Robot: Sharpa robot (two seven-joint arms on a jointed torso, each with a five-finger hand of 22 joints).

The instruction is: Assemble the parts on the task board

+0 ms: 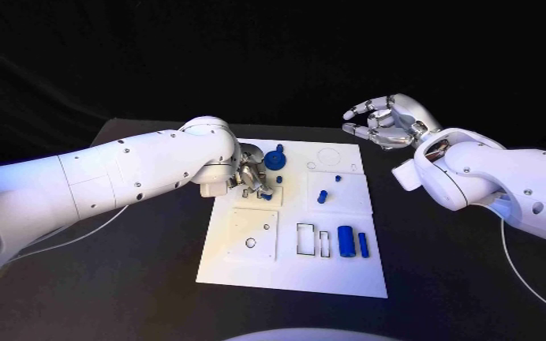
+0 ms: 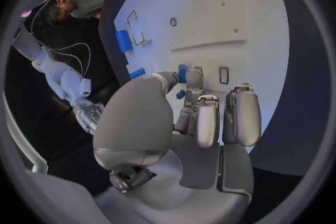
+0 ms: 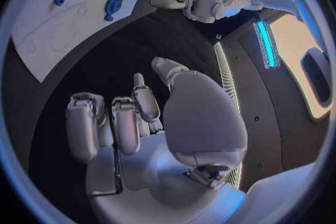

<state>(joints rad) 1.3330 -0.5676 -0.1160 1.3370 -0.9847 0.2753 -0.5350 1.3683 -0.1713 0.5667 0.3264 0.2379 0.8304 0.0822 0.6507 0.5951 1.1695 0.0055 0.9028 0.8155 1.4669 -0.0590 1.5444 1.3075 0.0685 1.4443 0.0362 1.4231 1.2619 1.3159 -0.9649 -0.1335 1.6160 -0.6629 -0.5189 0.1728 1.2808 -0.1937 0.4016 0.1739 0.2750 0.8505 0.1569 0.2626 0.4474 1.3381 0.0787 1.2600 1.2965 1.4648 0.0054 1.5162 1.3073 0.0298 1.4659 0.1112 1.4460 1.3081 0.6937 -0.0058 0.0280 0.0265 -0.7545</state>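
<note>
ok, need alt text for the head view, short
The robot's left hand reaches over the upper left part of the white rectangular task board on the black table, its fingers at a small blue part. The right hand hovers off the board's far right corner, fingers curled, holding nothing. More blue parts lie mid-board, two blue cylinders lower right.

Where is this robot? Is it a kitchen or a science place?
Probably a robot lab or test room, not a kitchen. A white task board with small blue parts lies on a black table against a dark backdrop, and the left hand works over the board while the right hand waits with nothing in it.
</note>
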